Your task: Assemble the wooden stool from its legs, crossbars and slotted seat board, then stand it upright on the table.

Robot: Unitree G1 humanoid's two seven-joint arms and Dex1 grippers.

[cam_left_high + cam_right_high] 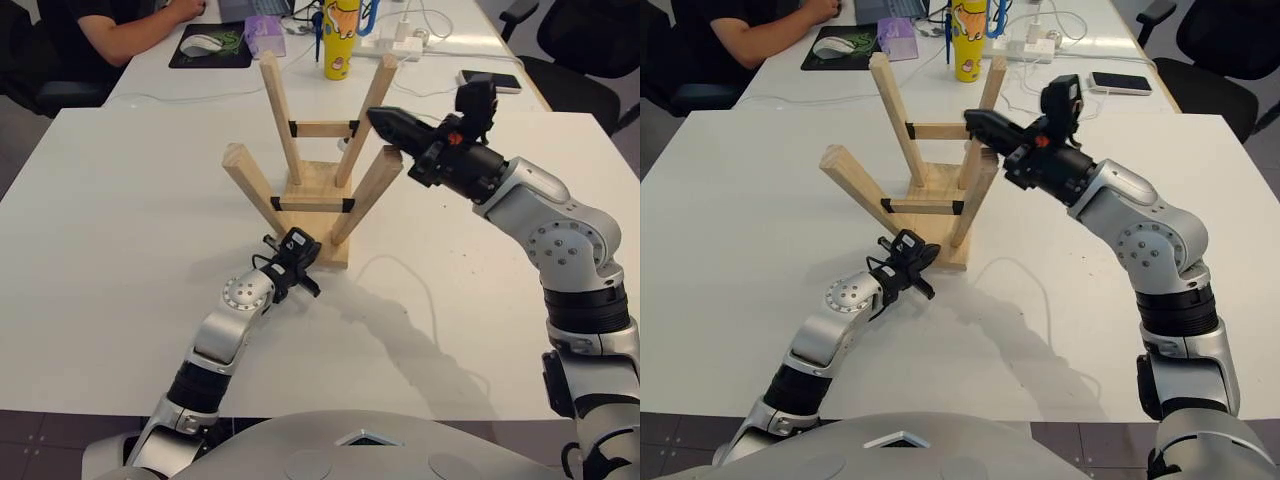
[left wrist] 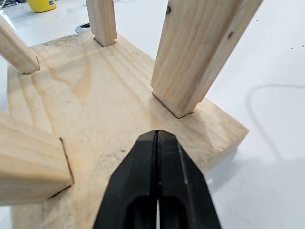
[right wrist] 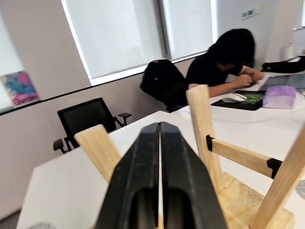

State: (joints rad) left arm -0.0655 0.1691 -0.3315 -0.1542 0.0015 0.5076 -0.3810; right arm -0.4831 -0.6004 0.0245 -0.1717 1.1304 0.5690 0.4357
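The wooden stool [image 1: 313, 188] lies upside down mid-table, its seat board [image 2: 90, 95] on the tabletop and its legs [image 1: 280, 110] sticking up, splayed and joined by crossbars [image 1: 322, 129]. My left gripper [image 1: 300, 242] is at the board's near edge, fingers [image 2: 156, 157] shut with nothing held, their tip over the board's underside beside a leg [image 2: 200, 52]. My right gripper [image 1: 374, 113] is shut too, its tip clear of the far right leg [image 1: 368, 100] and just above the top of the near right leg [image 1: 372, 185]. Its fingers [image 3: 159, 157] point across the legs.
On the desk behind stand a yellow cup [image 1: 340, 40], a purple box [image 1: 265, 35], a power strip [image 1: 395, 45], a phone [image 1: 492, 80] and a mouse on a pad [image 1: 205, 44], where a person sits. A thin cable [image 1: 395, 272] curves right of the stool.
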